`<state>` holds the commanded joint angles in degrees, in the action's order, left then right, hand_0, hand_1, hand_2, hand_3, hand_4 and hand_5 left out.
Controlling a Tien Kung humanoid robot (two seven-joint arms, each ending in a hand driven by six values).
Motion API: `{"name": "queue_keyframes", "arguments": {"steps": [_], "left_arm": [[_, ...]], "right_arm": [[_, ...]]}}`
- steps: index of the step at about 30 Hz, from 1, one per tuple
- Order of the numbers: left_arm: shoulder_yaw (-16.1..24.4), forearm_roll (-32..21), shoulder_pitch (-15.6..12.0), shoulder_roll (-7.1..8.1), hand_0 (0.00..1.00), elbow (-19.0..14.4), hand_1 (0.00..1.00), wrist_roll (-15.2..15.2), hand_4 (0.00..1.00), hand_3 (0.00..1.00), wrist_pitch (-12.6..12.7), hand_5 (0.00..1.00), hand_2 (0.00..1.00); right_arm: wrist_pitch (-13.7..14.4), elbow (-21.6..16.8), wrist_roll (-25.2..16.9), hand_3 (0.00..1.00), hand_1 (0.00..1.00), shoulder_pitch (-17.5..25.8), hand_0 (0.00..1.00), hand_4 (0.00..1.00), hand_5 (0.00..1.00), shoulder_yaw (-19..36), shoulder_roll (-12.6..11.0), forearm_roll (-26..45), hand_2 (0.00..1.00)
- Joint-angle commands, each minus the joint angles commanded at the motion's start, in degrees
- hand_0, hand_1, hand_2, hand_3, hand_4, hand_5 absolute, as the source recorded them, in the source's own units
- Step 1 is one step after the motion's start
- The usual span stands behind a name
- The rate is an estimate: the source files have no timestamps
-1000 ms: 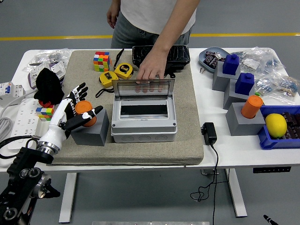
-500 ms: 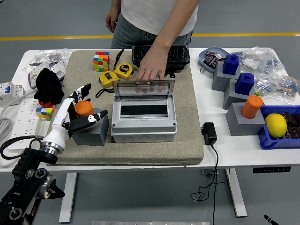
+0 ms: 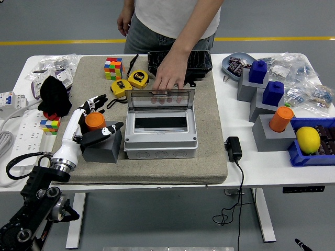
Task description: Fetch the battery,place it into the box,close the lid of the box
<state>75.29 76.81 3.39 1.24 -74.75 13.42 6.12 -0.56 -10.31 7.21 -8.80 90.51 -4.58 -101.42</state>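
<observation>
From the head view, my left robot hand [image 3: 90, 123] is cupped around the orange battery [image 3: 95, 121], fingers behind it and thumb in front, loosely gripping it. The battery stands upright on a grey block [image 3: 101, 146] (just left of the box [image 3: 160, 130]). The box's clear lid [image 3: 160, 98] stands open, a person's hand [image 3: 168, 81] on its top edge.
</observation>
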Motion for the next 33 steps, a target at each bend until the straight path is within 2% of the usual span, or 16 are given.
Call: {"name": "queue_keyframes", "arguments": {"steps": [15,16,21,22,27,28,33], "left_arm": [[-0.8,-0.4,0.7,-0.34,0.775,1.0,0.843,0.3,0.998,0.786,1.4,0.072,0.776],[-0.8,-0.4,0.7,-0.35,0.730,1.0,0.803,0.3,0.998,0.748,1.4,0.068,0.725],[-0.9,0.2,0.9,-0.36,0.730,1.2,0.803,0.0,0.998,0.748,2.2,0.068,0.725],[-1.0,0.3,0.9,-0.36,0.678,1.2,0.755,0.0,0.998,0.697,2.3,0.064,0.661],[-1.2,0.5,0.8,-0.41,0.678,1.0,0.755,-0.2,0.998,0.697,2.7,0.064,0.661],[-1.2,0.6,0.9,-0.41,0.620,1.0,0.694,-0.2,0.998,0.564,2.8,0.042,0.575],[-1.4,1.0,0.9,-0.37,0.620,1.0,0.694,-0.5,0.998,0.564,3.3,0.042,0.575]], "right_arm": [[0.0,0.0,0.1,0.733,0.724,0.0,0.810,0.998,0.998,0.1,0.0,-0.1,0.715],[0.0,0.0,0.1,0.733,0.723,0.0,0.811,0.998,0.998,0.1,0.0,-0.1,0.715],[0.0,0.0,0.0,0.733,0.723,0.0,0.811,0.998,0.998,0.3,0.0,-0.1,0.715],[0.0,0.0,0.0,0.733,0.723,0.0,0.811,0.998,0.998,0.3,0.0,-0.1,0.715],[0.0,0.0,0.0,0.733,0.723,0.0,0.811,0.998,0.998,0.3,0.0,-0.1,0.715],[0.0,0.0,0.0,0.733,0.723,0.0,0.811,0.998,0.998,0.3,0.0,-0.1,0.715],[0.0,0.0,0.0,0.733,0.723,0.1,0.811,0.998,0.998,0.6,-0.1,-0.4,0.715]]}}
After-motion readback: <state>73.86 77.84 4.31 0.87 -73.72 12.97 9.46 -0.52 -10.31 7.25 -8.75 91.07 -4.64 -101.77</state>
